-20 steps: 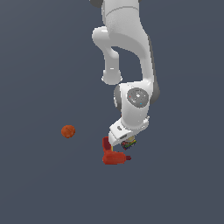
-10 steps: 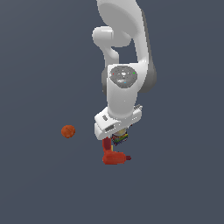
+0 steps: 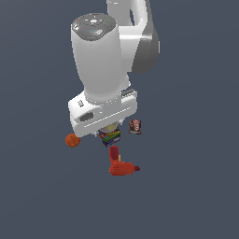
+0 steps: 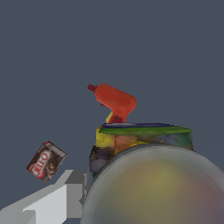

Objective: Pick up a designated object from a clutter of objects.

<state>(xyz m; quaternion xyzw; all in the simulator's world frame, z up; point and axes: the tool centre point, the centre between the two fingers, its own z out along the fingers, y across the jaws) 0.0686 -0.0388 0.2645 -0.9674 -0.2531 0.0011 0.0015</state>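
Note:
The multicoloured can (image 3: pixel 110 136) with a silvery-grey top hangs just under my gripper (image 3: pixel 109 130), held above the floor. The white hand hides all but the tips of the fingers in the exterior view. In the wrist view the can's top (image 4: pixel 162 188) fills the lower part of the picture, with the yellow, green and red label (image 4: pixel 131 141) below its rim. One grey finger (image 4: pixel 63 197) sits against the can's side. The gripper is shut on the can.
The red power drill (image 3: pixel 120 165) lies on the floor below the can and also shows in the wrist view (image 4: pixel 114 101). The small red-brown box (image 3: pixel 135 126) (image 4: pixel 45 161) lies to the exterior view's right. An orange ball (image 3: pixel 72 140) lies to its left.
The arm has risen towards the exterior camera with the can in the gripper. The can has left the floor beside the drill. The drill, the box and the ball have stayed on the floor.

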